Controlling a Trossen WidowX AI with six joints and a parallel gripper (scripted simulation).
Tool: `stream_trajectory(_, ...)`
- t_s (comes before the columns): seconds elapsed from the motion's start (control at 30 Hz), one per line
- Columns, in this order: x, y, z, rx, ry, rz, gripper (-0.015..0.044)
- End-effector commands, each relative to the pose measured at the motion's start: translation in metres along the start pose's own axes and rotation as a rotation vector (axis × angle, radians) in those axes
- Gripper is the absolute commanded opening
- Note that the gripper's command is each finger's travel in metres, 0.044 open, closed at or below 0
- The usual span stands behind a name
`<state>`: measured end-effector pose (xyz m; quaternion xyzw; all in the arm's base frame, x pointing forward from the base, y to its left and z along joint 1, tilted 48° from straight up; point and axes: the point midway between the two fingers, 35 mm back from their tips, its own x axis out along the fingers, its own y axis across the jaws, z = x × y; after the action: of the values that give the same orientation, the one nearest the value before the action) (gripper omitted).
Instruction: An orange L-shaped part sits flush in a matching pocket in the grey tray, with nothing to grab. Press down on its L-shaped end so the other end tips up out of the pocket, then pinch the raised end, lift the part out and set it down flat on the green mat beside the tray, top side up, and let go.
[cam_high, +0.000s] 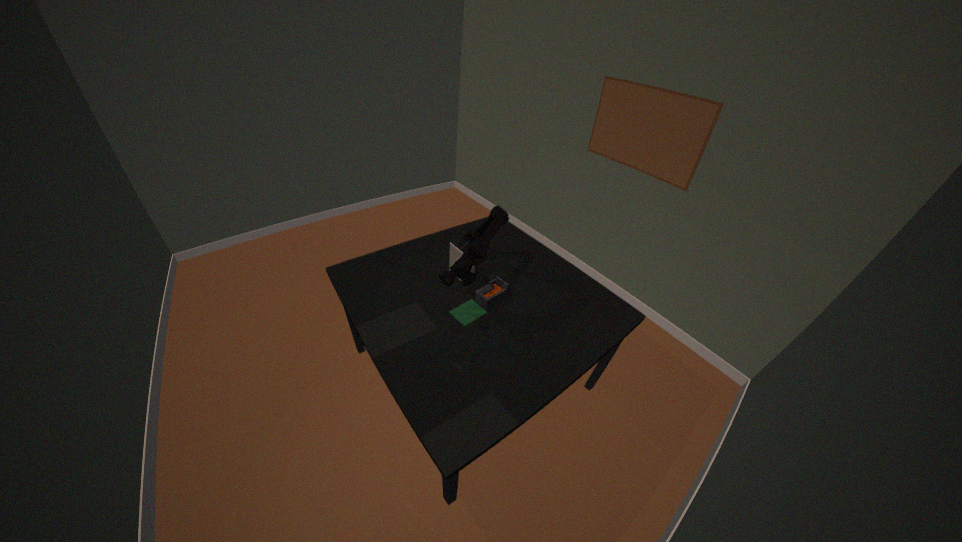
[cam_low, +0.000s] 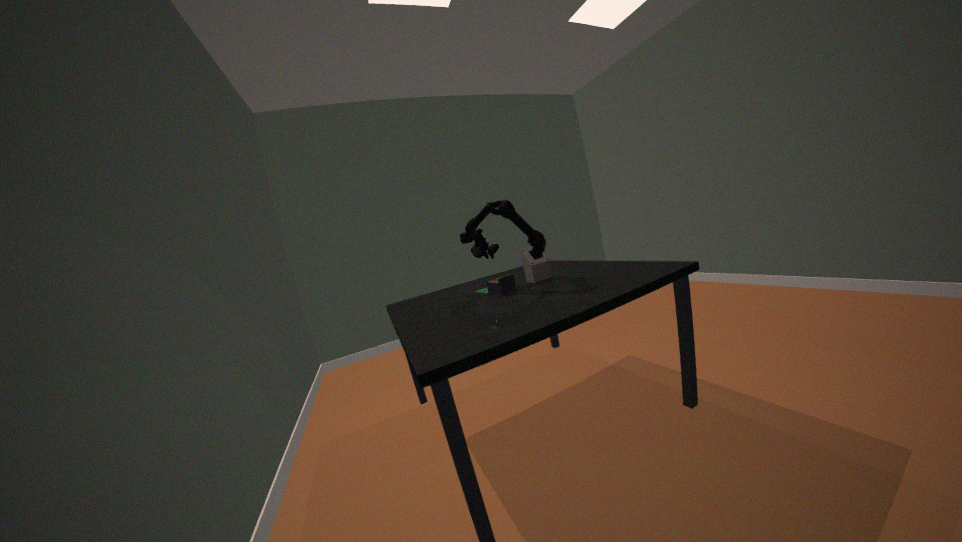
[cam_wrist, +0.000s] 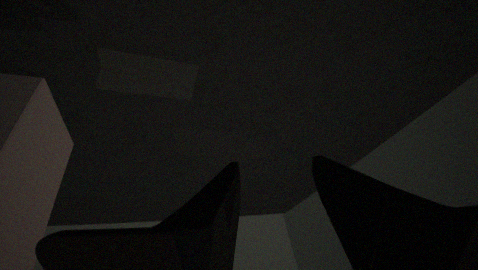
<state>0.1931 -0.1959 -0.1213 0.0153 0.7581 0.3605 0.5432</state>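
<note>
The pincer (cam_wrist: 275, 190) hangs high over the table (cam_high: 511, 377) with nothing between its two fingers; they stand partly apart, about half of their range, and grip nothing. I judge that this narrower setting is for pressing: fingers that are only half open make a firmer tip to push down on one end of the part.

In the wrist view only dark table top, a pale strip of wall and a pale block at the left show beyond the fingers, so the pincer does not look down at the tray yet.

In the top view the pincer (cam_high: 449, 277) is at about 10 o'clock from the tray (cam_high: 493, 291), near it but not over it. The orange part (cam_high: 492, 290) lies in the pocket of the tray; it is too small to tell whether any end is raised, but it looks flush. The mat (cam_high: 467, 312) lies just beside the tray at about 7 o'clock, placed close so that the carry is short.

The press is not yet done. Next, the arm must go to 4 o'clock and then down.
</note>
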Motion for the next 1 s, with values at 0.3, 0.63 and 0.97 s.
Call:
stream_trajectory(0.3,-0.09,0.174,0.123,0.253,-0.441,0.127,0.018)
stream_trajectory(0.63,-0.105,0.235,0.139,0.293,-0.533,0.24,0.018)
stream_trajectory(0.97,-0.045,0.246,0.178,0.292,-0.535,0.242,0.018)
